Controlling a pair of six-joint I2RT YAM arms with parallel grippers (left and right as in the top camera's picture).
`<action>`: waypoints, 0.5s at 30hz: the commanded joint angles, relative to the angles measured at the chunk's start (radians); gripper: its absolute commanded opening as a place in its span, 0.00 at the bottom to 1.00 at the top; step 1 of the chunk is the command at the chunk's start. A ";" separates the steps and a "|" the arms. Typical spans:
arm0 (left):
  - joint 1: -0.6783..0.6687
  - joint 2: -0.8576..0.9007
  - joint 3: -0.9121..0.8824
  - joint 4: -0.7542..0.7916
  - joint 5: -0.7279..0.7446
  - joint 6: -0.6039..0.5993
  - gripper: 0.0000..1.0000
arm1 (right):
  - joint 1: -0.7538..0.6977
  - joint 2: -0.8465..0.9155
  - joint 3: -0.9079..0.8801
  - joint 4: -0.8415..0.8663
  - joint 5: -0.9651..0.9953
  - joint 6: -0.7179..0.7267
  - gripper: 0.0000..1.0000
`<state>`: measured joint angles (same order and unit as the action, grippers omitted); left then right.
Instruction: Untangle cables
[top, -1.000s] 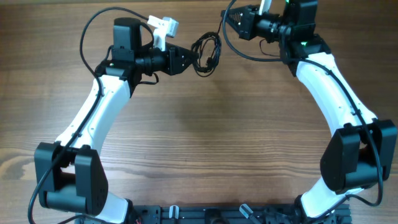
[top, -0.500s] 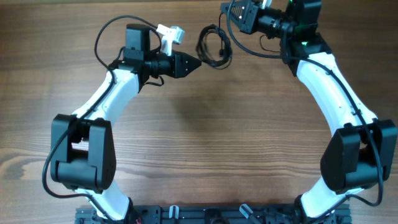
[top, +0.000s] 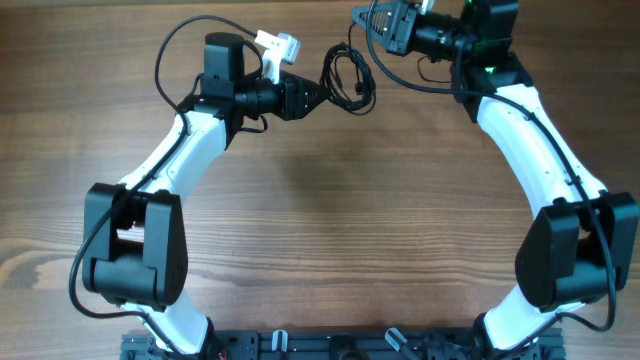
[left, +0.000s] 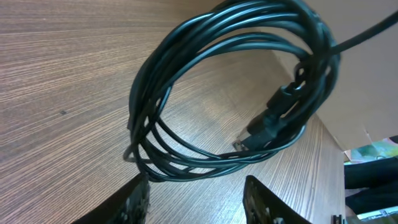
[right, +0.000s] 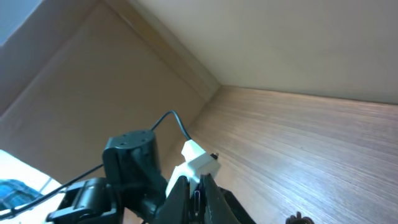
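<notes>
Black cables (left: 205, 157), an oval coil elongated near-to-far, beyond left gripper (top: 318, 97), jaws parted; right gripper (right: 196, 190) jaws closed.

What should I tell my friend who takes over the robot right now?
Left hand: open, holding nothing, fingers just short of the cable.
Right hand: shut; a strand of the cable leads up to it, so it seems to hold it.
Cable: bunched in one loop, plug tucked inside, at the far side of the table, between both hands.
Done: nothing untangled yet.
Left: pull the loop apart and lay it out straight.
</notes>
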<state>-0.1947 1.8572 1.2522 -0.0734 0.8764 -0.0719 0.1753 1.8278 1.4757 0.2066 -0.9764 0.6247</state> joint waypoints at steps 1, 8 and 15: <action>0.000 0.005 0.009 0.005 -0.039 0.015 0.52 | 0.002 0.014 -0.003 0.035 -0.059 0.042 0.04; 0.000 0.005 0.009 0.038 -0.074 0.015 0.51 | 0.002 0.014 -0.003 0.055 -0.098 0.068 0.05; 0.000 0.005 0.009 0.041 -0.158 0.015 0.51 | 0.001 0.014 -0.003 0.059 -0.112 0.083 0.05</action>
<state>-0.1947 1.8572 1.2522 -0.0368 0.7689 -0.0715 0.1753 1.8282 1.4757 0.2520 -1.0527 0.6899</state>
